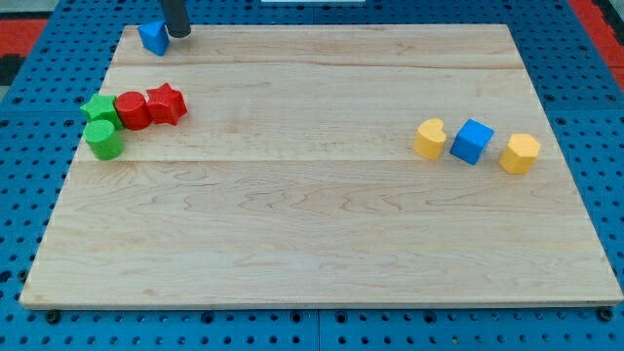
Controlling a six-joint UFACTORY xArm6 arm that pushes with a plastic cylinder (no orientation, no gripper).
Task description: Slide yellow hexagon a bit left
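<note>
The broad middle of the wooden board [312, 214] lay open. At right, the blue cube [473, 141] stood just left of the yellow hexagon [520, 153], blocking that side, with the yellow heart-like block [429, 138] beyond. Room remained right of the hexagon, toward the board's right edge.

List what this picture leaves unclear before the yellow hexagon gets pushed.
- Rod above my tip: cut off by the view's top edge.
- Contact between my tip and the blue block beside it: too close to tell.
- Green star: partly hidden by the green cylinder and red cylinder.
</note>
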